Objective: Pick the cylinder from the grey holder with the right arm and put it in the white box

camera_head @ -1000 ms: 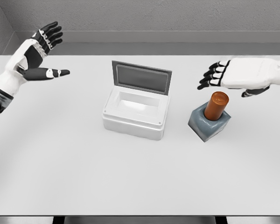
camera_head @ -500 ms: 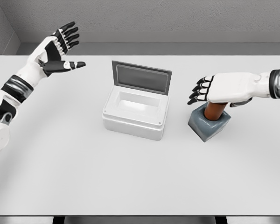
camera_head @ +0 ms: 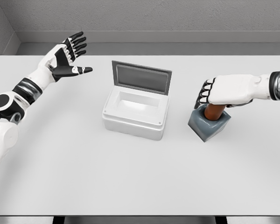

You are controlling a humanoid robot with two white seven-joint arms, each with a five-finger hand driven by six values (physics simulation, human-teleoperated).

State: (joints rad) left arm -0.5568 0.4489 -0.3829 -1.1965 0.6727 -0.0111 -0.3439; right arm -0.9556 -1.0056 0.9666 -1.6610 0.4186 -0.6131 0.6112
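head view. a white table (camera_head: 130, 177) fills most of the frame, with a grey wall behind it. near the middle stands the white box (camera_head: 136, 113), a rectangular container whose grey-lined lid (camera_head: 141, 77) is hinged up at the far side, leaving the interior exposed. to the right of the box, apart from it, sits the grey holder (camera_head: 209, 123), a blue-grey block turned at an angle to the table edge. the brown cylinder (camera_head: 213, 111) stands upright in the holder's socket; only a short section of its body shows between the holder's top and the hand above it.

the right hand (camera_head: 226, 91) comes in from the right edge, its white back turned to the camera, and lies over the top of the cylinder. its black-jointed fingers (camera_head: 205, 93) are curled downward on the left side of the cylinder; whether they press on the cylinder cannot be told from this angle, since the palm hides the contact.

the left hand (camera_head: 67, 58) is raised over the far left part of the table, well apart from the box, palm facing inward, fingers spread and thumb extended, holding nothing.
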